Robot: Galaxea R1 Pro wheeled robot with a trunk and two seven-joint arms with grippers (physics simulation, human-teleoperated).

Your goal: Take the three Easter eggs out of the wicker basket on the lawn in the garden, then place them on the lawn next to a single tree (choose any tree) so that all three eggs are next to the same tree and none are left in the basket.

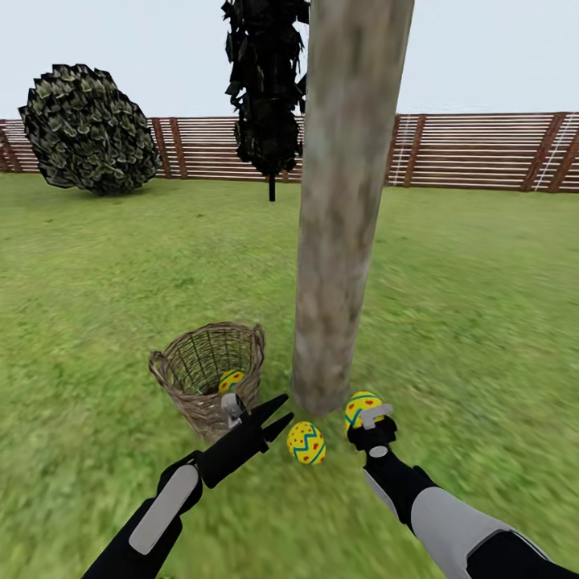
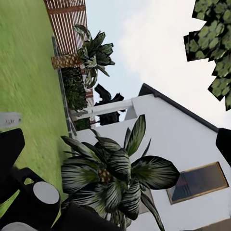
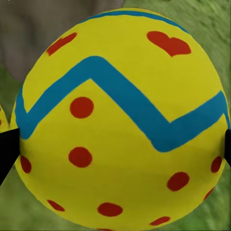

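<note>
Right gripper (image 1: pixel 363 416) is clamped on an egg (image 1: pixel 359 404) low center-right, at the tree (image 1: pixel 342 241) base; lower it to the lawn (image 1: pixel 482 322) beside the lying egg (image 1: pixel 305 442), then release. Left gripper (image 1: pixel 277 414) is spread, empty; the last egg (image 1: pixel 231 379) is in the basket (image 1: pixel 205 366), lower left of center.

The 3 eggs (image 1: pixel 306 443) are yellow with blue zigzag bands and red dots. The wicker basket (image 1: pixel 205 378) is brown, the lawn (image 1: pixel 96 265) is mottled green.

The light is bright and even, like a cloudy day. The sky (image 1: pixel 482 48) is pale and flat, with no sun spot. Nothing casts a clear shadow. The grass (image 1: pixel 482 322) looks smeared and blurry toward 3 and 9 o'clock. The fence (image 1: pixel 482 153) looks sharp.
</note>
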